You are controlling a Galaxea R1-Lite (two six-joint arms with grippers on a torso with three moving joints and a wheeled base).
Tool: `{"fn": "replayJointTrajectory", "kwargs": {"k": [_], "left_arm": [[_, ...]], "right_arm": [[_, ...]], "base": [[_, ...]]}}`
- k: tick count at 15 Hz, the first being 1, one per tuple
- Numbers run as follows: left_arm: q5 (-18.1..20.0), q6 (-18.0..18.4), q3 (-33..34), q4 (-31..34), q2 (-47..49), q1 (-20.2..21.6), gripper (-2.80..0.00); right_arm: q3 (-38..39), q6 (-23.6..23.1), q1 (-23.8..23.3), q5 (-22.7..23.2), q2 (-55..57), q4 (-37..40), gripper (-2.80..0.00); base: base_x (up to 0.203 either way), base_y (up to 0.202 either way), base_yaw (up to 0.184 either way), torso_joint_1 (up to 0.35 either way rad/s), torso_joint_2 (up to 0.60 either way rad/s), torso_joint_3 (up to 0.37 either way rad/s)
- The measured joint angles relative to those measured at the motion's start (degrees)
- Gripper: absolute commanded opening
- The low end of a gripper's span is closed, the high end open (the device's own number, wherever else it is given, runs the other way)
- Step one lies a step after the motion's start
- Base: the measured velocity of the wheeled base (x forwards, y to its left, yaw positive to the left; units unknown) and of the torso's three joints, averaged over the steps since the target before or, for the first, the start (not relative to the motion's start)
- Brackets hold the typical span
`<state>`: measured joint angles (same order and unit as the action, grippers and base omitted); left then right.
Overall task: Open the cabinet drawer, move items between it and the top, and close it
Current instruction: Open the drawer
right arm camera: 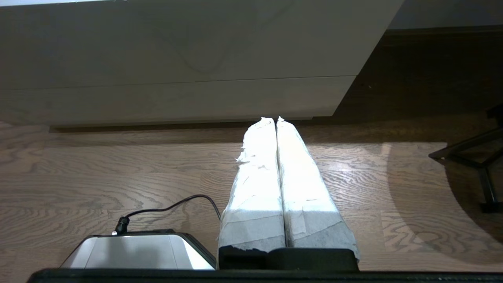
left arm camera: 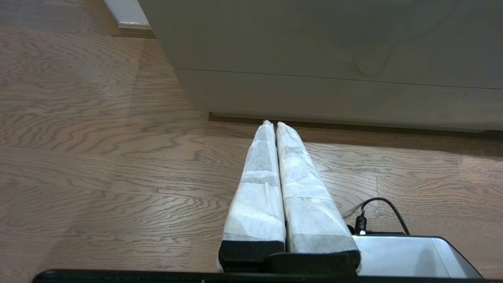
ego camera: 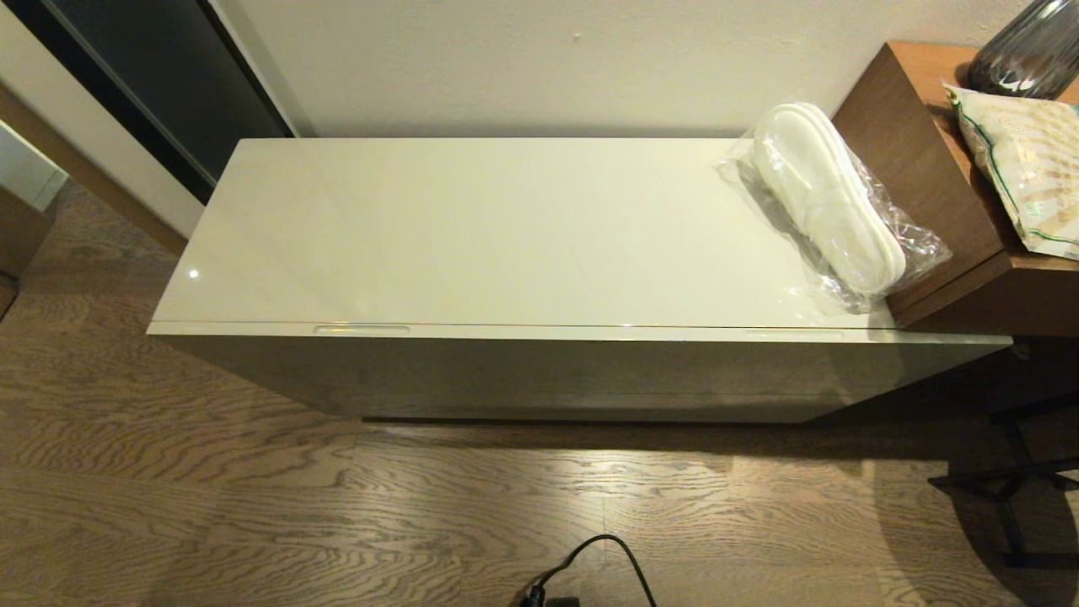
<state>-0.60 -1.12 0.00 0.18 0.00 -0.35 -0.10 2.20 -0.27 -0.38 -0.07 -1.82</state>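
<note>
The cabinet's glossy cream top (ego camera: 472, 236) fills the middle of the head view. White slippers in a clear plastic bag (ego camera: 830, 206) lie at its right end, against the brown side table. The cabinet drawer (ego camera: 582, 333) is closed, with two oblong slots along its upper front edge (ego camera: 361, 329). The tissue pack is out of view. Neither arm shows in the head view. Both hang low over the floor before the cabinet front. My left gripper (left arm camera: 272, 124) is shut and empty. My right gripper (right arm camera: 274, 119) is shut and empty too.
A brown wooden side table (ego camera: 927, 169) stands at the cabinet's right, with a green-trimmed snack bag (ego camera: 1024, 164) and a dark glass vase (ego camera: 1033, 51) on it. A black cable (ego camera: 603, 556) lies on the wood floor. A dark metal stand (ego camera: 1024, 480) is at the right.
</note>
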Motion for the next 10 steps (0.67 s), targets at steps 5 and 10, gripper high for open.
{"fn": "replayJointTrajectory", "kwargs": {"k": [5,10], "left_arm": [[0.0,0.0,0.0,0.0,0.0,0.0,-2.80],[0.0,0.0,0.0,0.0,0.0,0.0,-2.80]], "right_arm": [[0.0,-2.1,0.0,0.2,0.0,1.2,-2.80],[-0.5,-3.0,0.0,0.3,0.0,1.0,-2.80]], "base": [[0.000,0.000,0.000,0.000,0.00,0.000],[0.000,0.000,0.000,0.000,0.00,0.000]]}}
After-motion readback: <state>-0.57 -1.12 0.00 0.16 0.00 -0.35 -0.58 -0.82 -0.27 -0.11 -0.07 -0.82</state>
